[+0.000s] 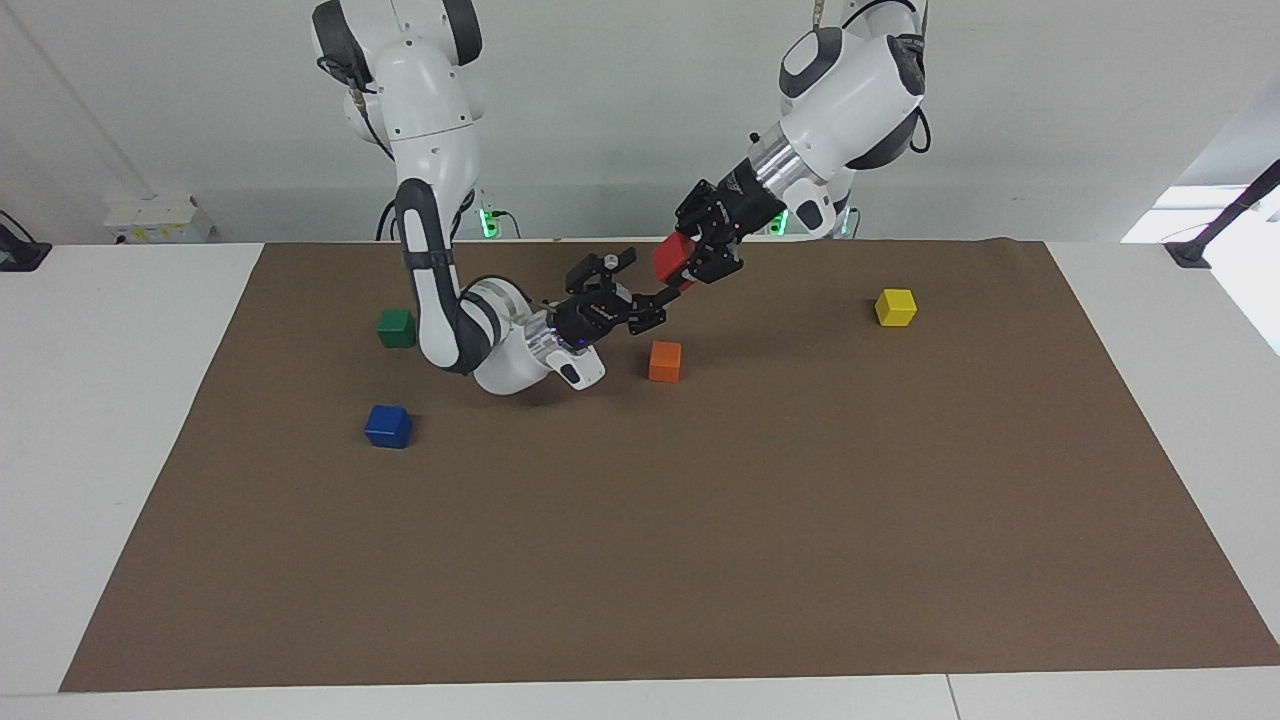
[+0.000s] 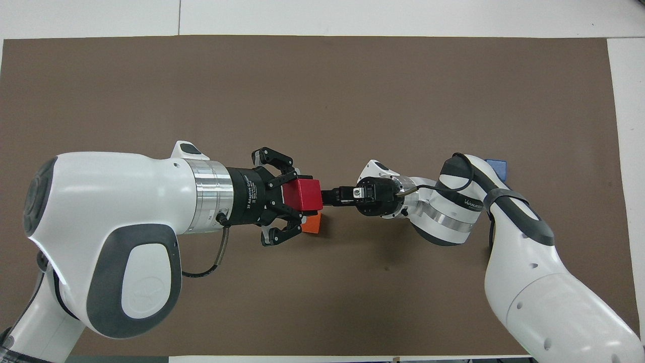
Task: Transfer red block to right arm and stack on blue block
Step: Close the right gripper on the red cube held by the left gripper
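Facing view: the left gripper [image 1: 700, 262] pinches the small red cube block [image 1: 672, 257] between its fingers above the brown mat [image 1: 700, 520], the right gripper [image 1: 655, 308], fingers spread, just beside it.

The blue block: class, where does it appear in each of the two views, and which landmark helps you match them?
Facing view: the blue block lies in full sight on the brown mat, farther from the robots than the green block.
Overhead view: only a corner of it shows past the right arm's elbow.
Shared landmark: the orange block.
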Robot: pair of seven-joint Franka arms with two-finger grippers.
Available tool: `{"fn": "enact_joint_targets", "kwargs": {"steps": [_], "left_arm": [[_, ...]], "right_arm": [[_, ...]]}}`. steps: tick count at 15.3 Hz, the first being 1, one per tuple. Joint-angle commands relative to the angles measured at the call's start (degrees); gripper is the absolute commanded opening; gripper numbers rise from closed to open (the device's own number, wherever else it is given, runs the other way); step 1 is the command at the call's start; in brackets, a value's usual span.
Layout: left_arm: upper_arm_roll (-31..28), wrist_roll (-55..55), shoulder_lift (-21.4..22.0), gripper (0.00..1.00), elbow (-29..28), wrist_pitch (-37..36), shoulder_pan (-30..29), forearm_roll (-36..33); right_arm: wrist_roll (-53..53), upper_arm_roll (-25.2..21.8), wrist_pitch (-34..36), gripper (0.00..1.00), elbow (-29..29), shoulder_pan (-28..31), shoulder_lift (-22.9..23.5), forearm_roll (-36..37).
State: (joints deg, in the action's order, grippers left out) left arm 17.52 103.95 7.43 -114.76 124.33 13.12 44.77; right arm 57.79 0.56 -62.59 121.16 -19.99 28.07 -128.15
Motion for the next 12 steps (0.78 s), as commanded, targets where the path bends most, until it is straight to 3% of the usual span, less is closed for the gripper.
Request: {"fn": "enact_joint_targets", "kwargs": {"steps": [1, 4, 6, 7, 8, 9, 10, 12], "left_arm": [[-0.47, 0.11, 2.06, 0.00, -3.18, 3.02, 2.09, 1.99], [-0.47, 0.19, 2.50, 0.00, -3.97, 3.03, 2.62, 1.99], [-0.55, 0.28, 2.50, 0.00, -3.98, 2.94, 2.62, 1.99], [-0.47, 0.28, 2.50, 0.00, -3.98, 2.85, 2.53, 1.99], [-0.55, 0.37, 2.67, 0.00, -3.98, 2.85, 2.53, 2.07], [-0.55, 0.37, 2.68, 0.00, -3.98, 2.85, 2.44, 2.07], [-0.55, 0.46, 2.68, 0.00, -3.98, 2.85, 2.44, 2.07], [-0.55, 0.46, 2.68, 0.00, -3.98, 2.68, 2.35, 2.07]], "right_arm": [[-1.36, 0.58, -1.40, 1.00, -0.57, -0.04, -0.29, -1.40], [-3.63, 0.93, -2.19, 1.00, -0.92, 0.04, -0.55, -1.49], [-4.61, 0.94, -2.45, 0.87, -0.92, 0.31, -0.56, -1.49], [-4.44, 0.94, -2.54, 0.76, -0.92, 0.13, -0.56, -1.49], [-4.27, 0.94, -2.63, 0.52, -1.01, 0.04, -0.56, -1.49], [-3.92, 0.94, -2.63, 0.19, -1.01, 0.04, -0.64, -1.49], [-3.74, 0.85, -3.41, 0.00, -1.10, 0.13, -0.82, -1.40], [-4.18, 0.76, -4.47, 0.00, -1.19, 0.57, -0.82, -0.96]]}}
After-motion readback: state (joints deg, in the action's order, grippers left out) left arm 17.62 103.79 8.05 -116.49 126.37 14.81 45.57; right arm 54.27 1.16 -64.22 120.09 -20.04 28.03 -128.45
